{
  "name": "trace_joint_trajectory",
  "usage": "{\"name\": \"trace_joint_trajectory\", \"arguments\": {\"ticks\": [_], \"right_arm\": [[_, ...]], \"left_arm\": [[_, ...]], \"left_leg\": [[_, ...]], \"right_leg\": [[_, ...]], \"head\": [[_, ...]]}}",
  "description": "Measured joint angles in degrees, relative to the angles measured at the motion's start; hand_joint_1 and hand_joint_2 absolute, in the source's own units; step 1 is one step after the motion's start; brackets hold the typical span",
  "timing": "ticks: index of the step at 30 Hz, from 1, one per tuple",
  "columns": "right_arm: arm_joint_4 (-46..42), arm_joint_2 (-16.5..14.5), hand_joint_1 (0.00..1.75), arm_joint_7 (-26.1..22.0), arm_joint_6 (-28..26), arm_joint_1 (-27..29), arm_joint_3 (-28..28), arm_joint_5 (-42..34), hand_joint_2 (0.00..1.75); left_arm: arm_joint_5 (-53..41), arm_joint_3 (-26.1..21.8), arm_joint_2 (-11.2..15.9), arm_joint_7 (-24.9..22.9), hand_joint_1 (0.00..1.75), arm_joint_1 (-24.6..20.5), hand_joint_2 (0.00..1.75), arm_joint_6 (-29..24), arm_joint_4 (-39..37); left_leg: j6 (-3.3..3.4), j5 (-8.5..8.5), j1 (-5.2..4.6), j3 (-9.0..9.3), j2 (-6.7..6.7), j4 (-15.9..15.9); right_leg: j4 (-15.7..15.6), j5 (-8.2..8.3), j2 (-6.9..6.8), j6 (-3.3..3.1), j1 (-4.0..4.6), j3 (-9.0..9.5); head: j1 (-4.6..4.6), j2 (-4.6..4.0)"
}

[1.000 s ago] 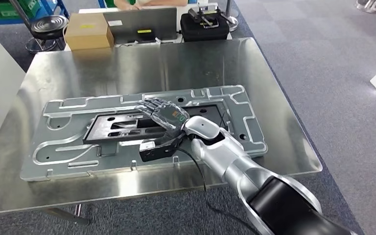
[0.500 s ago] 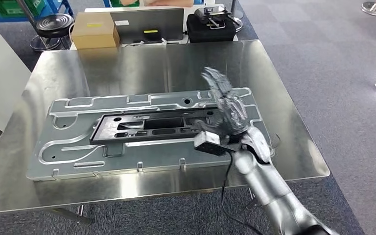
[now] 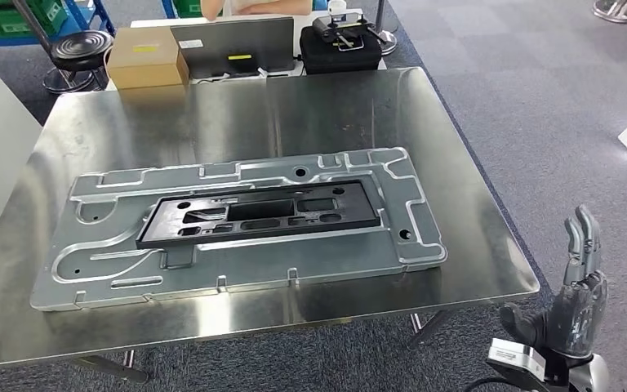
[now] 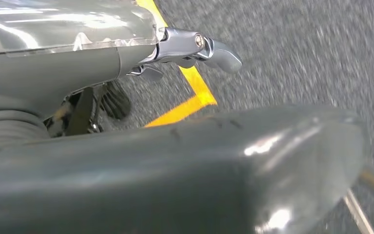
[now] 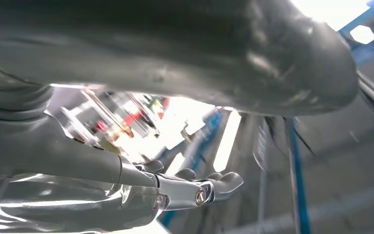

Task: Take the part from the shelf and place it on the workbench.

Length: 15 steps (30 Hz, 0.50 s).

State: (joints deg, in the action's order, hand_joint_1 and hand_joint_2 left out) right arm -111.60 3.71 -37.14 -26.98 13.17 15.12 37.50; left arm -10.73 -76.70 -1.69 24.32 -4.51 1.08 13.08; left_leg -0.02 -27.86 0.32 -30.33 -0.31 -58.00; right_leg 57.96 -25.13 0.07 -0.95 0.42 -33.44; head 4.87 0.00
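One black part, long and flat with several cut-out windows, lies in the middle of a large grey metal plate. The plate has raised ridges and grooves, and it lies flat on the shiny steel tabletop, reaching almost to the near edge. Nothing touches the part.

Off the tabletop, beyond its near right corner and over the grey carpet, the right hand is raised with its fingers pointing up and apart; it holds nothing. In the right wrist view its thick grey thumb is close to the camera and the other fingers are stretched out with nothing between them.

In the left wrist view the left hand hangs over the carpet, above a yellow floor line. Its fingers are extended and hold nothing.

At the far edge of the tabletop stand a cardboard box, a grey panel and a black case. Behind them a person's crossed arms are visible. A black round stool stands at the far left.
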Motion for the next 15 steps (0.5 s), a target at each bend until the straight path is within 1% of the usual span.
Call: {"name": "trace_joint_trajectory", "arguments": {"ticks": [2,3,4,5,6,7,8,9,10,11,12,13,14,15], "right_arm": [[0.0,-0.9,0.0,0.3,1.6,1.0,2.4,0.1,0.0],[0.0,-1.3,0.0,0.3,2.5,1.3,3.5,0.1,0.0],[0.2,-1.8,0.0,0.5,3.6,1.6,4.7,0.2,0.0],[0.6,-2.3,0.0,0.8,5.0,1.7,6.1,0.4,0.0],[1.4,-2.9,0.0,1.0,6.4,1.8,7.4,0.8,0.0],[2.4,-3.7,0.0,1.1,7.6,1.8,8.8,1.2,0.0],[4.0,-4.4,0.0,1.0,8.7,1.8,10.4,1.7,0.0],[5.7,-5.1,0.0,0.7,9.5,1.7,11.9,2.2,0.0],[7.4,-5.7,0.0,0.3,10.1,1.5,13.4,2.5,0.0],[8.9,-6.2,0.0,0.0,10.6,1.3,15.0,2.9,0.0],[10.1,-6.7,0.0,-0.2,11.0,0.9,16.3,3.3,0.0],[11.4,-7.1,0.0,0.0,11.7,0.4,17.5,3.9,0.0],[12.8,-7.4,0.0,0.3,12.4,-0.2,18.6,4.7,0.0],[14.5,-7.6,0.0,0.6,13.2,-0.7,19.9,5.7,0.0]], "left_arm": [[-0.1,-0.1,-0.1,0.0,0.0,-0.3,0.0,0.0,0.0],[-0.1,-0.2,-0.1,0.0,0.0,-0.4,0.0,0.1,0.0],[0.0,-0.3,-0.2,0.0,0.0,-0.4,0.0,0.1,0.0],[0.0,-0.4,-0.3,0.0,0.0,-0.5,0.0,0.1,0.0],[0.0,-0.4,-0.3,0.0,0.0,-0.6,0.0,0.0,0.0],[0.0,-0.5,-0.4,0.0,0.0,-0.6,0.0,0.0,0.0],[0.0,-0.5,-0.4,0.0,0.0,-0.6,0.0,0.0,0.0],[0.0,-0.6,-0.4,0.0,0.0,-0.5,0.0,0.0,0.0],[0.0,-0.6,-0.4,0.0,0.0,-0.5,0.0,0.0,0.0],[0.0,-0.6,-0.5,-0.1,0.0,-0.5,0.0,0.0,0.0],[0.0,-0.6,-0.6,-0.1,0.0,-0.5,0.0,0.0,0.0],[0.0,-0.6,-0.6,-0.1,0.0,-0.5,0.0,0.0,0.0],[0.0,-0.6,-0.6,-0.1,0.0,-0.5,0.0,0.0,0.0],[0.0,-0.6,-0.6,-0.2,0.0,-0.6,0.0,0.0,0.0]], "left_leg": [[0.5,0.42,-0.12,-0.04,0.01,0.4],[0.83,0.84,-0.04,-0.09,0.11,0.6],[1.21,1.31,0.07,-0.3,0.23,0.9],[1.53,1.84,0.2,-0.65,0.36,1.0],[1.73,2.28,0.24,-1.14,0.47,1.1],[1.84,2.69,0.23,-1.79,0.5,1.1],[1.8,3.14,0.22,-2.45,0.51,1.0],[1.73,3.57,0.21,-3.14,0.52,0.9],[1.61,4.01,0.23,-3.81,0.51,0.8],[1.44,4.43,0.25,-4.46,0.5,0.7],[1.2,4.82,0.27,-5.0,0.5,0.5],[0.9,5.17,0.25,-5.48,0.5,0.3],[0.54,5.5,0.25,-5.71,0.51,0.2],[0.17,5.83,0.24,-5.73,0.51,0.1]], "right_leg": [[0.0,0.33,0.09,0.73,-0.07,-0.1],[0.2,0.08,0.15,1.07,-0.16,-0.23],[1.1,-1.0,0.19,1.41,-0.23,-0.61],[3.0,-2.92,0.22,1.73,-0.34,-1.33],[6.0,-5.55,0.23,2.04,-0.56,-2.37],[9.6,-8.21,0.2,2.33,-0.73,-3.54],[13.0,-10.09,0.2,2.58,-0.94,-4.41],[15.1,-10.87,0.19,2.81,-1.13,-4.61],[15.1,-10.37,0.17,2.98,-1.31,-3.74],[13.1,-8.97,0.16,3.09,-1.5,-1.84],[9.4,-7.42,0.16,3.15,-1.65,0.99],[4.9,-6.62,0.18,3.11,-1.7,4.06],[1.5,-6.17,0.26,2.9,-1.6,6.35],[-0.7,-6.18,0.36,2.61,-1.46,7.79]], "head": [[0.0,0.0],[0.0,0.0],[0.0,0.0],[0.0,0.0],[0.0,0.0],[0.0,0.0],[0.0,0.0],[0.0,0.0],[0.0,0.0],[0.0,0.0],[0.0,0.0],[0.0,0.0],[0.02,0.0],[0.02,0.0]]}}
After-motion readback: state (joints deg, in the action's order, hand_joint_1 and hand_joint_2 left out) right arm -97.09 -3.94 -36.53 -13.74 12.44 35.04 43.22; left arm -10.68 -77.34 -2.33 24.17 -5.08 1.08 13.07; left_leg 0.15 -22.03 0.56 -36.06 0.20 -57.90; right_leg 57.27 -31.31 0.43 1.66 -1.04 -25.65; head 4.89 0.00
